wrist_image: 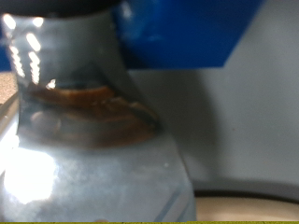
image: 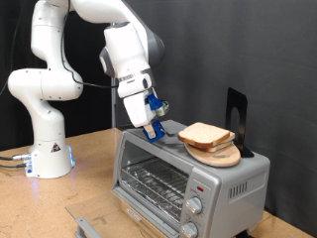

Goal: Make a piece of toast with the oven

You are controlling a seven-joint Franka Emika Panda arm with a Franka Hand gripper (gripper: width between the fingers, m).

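Atop oven [image: 233, 178], pincer [image: 154, 130] near roof, beside piece of toast [image: 205, 135] on board [image: 220, 156]; opening unclear.

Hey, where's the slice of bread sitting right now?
In the exterior view, the piece of toast lies on a round wooden board on top of the oven, toward its right end, just right of the gripper.

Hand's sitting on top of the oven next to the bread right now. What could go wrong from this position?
1. The hand sits low on the oven top, just beside the round board carrying the piece of toast; a sideways sweep might nudge the board toward the edge.
2. The toast overhangs the board, so a bump could slide it off.
3. The wrist view is largely filled by a reflective metal object, so it gives little help in judging clearance to the toast.
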